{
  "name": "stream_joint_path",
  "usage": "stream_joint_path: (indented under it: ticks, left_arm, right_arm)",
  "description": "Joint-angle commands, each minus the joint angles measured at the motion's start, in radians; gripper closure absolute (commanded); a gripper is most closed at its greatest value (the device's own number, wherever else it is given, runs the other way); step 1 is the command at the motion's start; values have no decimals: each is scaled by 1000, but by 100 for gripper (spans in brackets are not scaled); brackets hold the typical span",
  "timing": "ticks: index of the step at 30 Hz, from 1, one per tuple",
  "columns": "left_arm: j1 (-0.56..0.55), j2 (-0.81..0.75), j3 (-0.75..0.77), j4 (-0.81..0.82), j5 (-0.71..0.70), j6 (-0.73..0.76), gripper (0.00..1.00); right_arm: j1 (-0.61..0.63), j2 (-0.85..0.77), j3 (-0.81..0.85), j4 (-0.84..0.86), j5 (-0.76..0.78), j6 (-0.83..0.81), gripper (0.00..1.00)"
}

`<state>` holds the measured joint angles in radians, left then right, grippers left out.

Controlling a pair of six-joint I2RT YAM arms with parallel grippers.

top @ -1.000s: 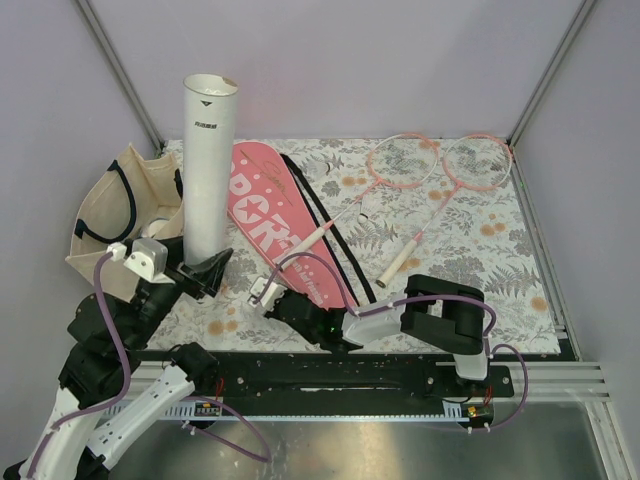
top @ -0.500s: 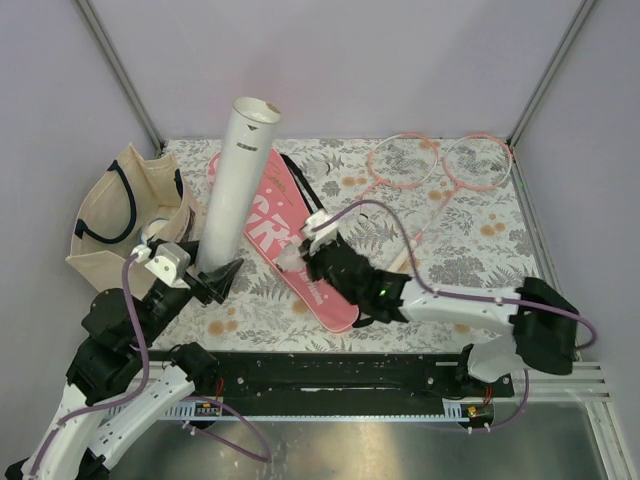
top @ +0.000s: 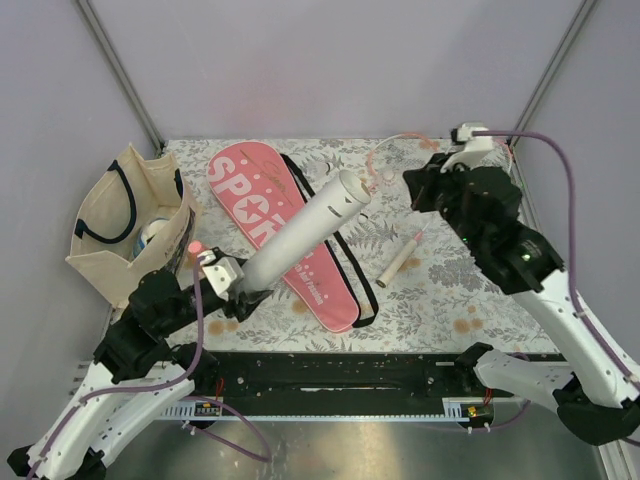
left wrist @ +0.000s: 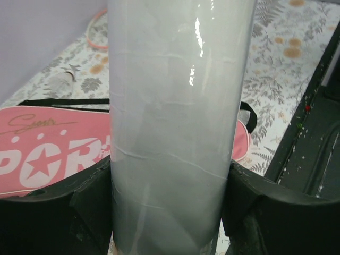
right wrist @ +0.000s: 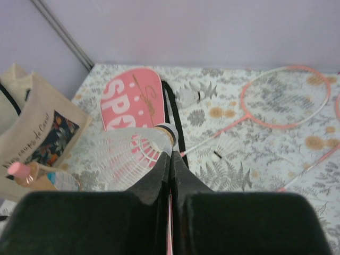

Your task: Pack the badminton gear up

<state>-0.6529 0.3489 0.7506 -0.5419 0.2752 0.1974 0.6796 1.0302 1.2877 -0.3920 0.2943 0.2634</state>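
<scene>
White and long, the round tube (top: 300, 232), upright before, has been tipped over the pink racket cover (top: 262, 200) by the left hand (top: 240, 287) clamped on it, so the white feather shuttlecock (right wrist: 133, 151) pinched in the raised right hand (right wrist: 170, 159) can likely be slid in.

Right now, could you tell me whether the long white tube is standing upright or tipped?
Tipped: the long white tube, clamped at its base by the left gripper, slants across the pink racket-shaped cover.
</scene>
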Motion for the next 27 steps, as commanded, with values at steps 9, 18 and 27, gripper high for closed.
stream_joint_path:
  ticks: [9, 18, 27]
  left_arm:
    - [-1, 25, -54, 92, 136, 158, 49]
    - [-2, 22, -53, 126, 154, 157, 50]
    - [-2, -1, -82, 174, 220, 175, 50]
  right_arm:
    - [-196, 5, 488, -418, -558, 69, 100]
    - [-199, -25, 515, -441, -827, 166, 100]
    - [-201, -25, 460, -449, -974, 154, 100]
